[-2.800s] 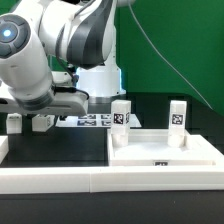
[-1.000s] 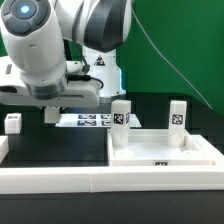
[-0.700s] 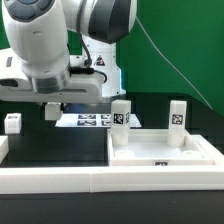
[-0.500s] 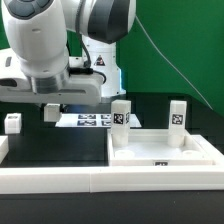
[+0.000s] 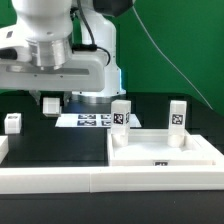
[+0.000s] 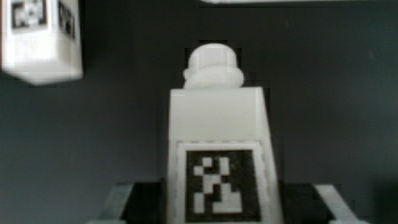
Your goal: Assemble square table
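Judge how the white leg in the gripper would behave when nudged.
The leg looks like a rigid moulded block, probably stiff. Its flat faces should stop it rolling. Taller than wide, with a rounded peg on one end, it may tip if nudged upright.

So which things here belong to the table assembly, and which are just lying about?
Job: square slab; two legs upright on it; held leg in gripper; loose leg.
Not part: marker board; white rail.

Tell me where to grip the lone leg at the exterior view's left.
Probably from above, clamping the lone leg across its flat side faces: it sits apart on the black surface, nothing touching it. The gripper must first release the held leg.
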